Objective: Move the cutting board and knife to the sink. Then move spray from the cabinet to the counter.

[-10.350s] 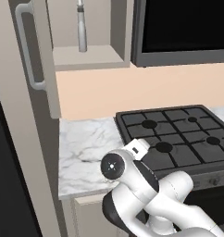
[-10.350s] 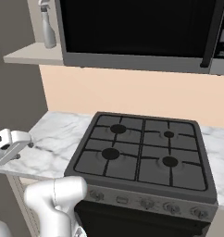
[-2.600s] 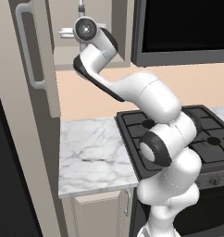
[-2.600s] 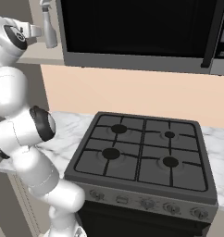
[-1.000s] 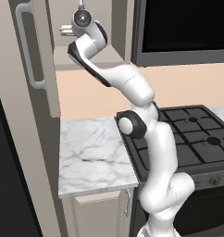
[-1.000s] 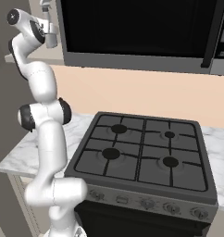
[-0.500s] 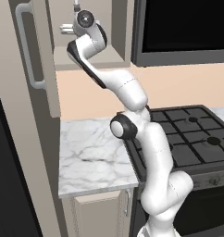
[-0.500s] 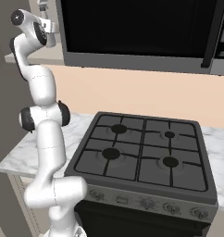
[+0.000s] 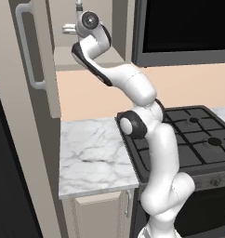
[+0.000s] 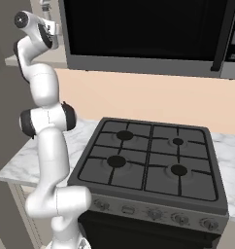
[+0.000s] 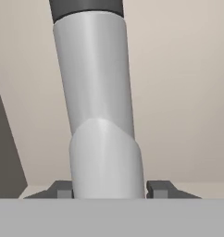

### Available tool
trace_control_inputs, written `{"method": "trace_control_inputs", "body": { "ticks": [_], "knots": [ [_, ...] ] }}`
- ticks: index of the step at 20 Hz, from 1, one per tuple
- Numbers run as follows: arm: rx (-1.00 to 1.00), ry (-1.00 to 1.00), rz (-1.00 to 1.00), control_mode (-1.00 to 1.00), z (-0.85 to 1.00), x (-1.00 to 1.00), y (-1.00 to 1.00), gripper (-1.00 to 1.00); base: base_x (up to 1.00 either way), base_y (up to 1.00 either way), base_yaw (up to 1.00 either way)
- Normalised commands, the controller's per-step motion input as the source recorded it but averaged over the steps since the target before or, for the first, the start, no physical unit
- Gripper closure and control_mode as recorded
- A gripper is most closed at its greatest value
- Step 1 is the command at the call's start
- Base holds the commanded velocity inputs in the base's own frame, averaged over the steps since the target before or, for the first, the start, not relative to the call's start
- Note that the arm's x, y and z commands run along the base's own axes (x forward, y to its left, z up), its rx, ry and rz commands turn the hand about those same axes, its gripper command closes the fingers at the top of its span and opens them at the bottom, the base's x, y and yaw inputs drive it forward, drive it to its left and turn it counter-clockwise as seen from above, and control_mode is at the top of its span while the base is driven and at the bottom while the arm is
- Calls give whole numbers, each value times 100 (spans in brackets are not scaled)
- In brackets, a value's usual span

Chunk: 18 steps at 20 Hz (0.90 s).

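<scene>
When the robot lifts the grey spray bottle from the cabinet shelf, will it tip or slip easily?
The spray looks tall and slim, so it probably tips easily if nudged sideways. Its smooth grey body may be slippery. The pincer sits low around it, so the top could lean during the lift.

Even, diffuse rendered light fills all three views, bright without glare. Soft shading rounds the white arm point(image 9: 133, 83) and the grey spray bottle point(image 11: 97, 115) at 12 o'clock in the hand view. Edges stay slightly soft; shadows are faint, no edge distortion.
</scene>
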Motion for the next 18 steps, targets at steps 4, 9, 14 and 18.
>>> {"method": "trace_control_inputs", "body": {
  "ticks": [4, 9, 14, 18],
  "knots": [
    [0, 0, 0, -100, -5, 0, 0, 100, 0, 0, 0],
    [0, -5, 0, -100, -26, -27, 0, 100, 0, 0, 0],
    [7, -10, 0, -100, -29, -62, 0, 100, 0, 0, 0],
    [18, -9, 0, -100, -8, -87, -28, 100, 0, 0, 0]
  ]
}}
